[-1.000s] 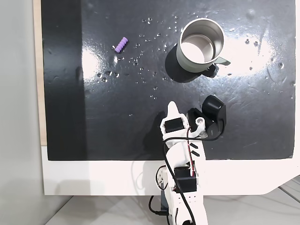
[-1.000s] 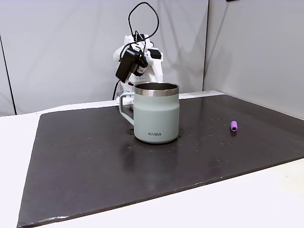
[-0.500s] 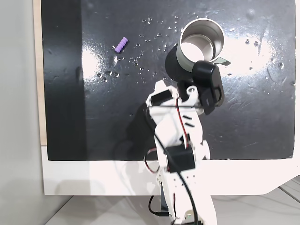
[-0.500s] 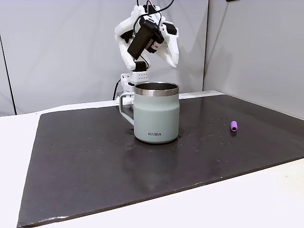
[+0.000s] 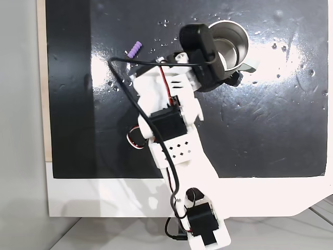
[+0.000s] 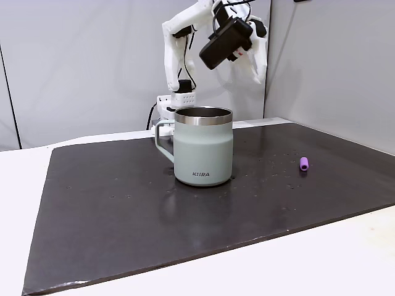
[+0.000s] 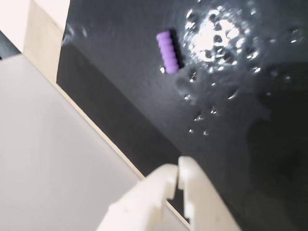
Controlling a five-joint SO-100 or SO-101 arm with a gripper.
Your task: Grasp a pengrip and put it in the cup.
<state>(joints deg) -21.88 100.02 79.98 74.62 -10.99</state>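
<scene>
The purple pengrip (image 5: 136,49) lies flat on the black mat (image 5: 270,130), well apart from the cup (image 6: 203,147) and touched by nothing; in the side fixed view it sits to the right of the cup (image 6: 304,163). The cup stands upright, handle (image 6: 162,139) toward the left of that view. The white arm (image 5: 171,125) reaches out high above the mat, and the gripper (image 6: 255,58) hangs in the air above and behind the cup. In the wrist view the pengrip (image 7: 167,51) lies well beyond the fingertips (image 7: 166,180), which seem nearly together, empty.
</scene>
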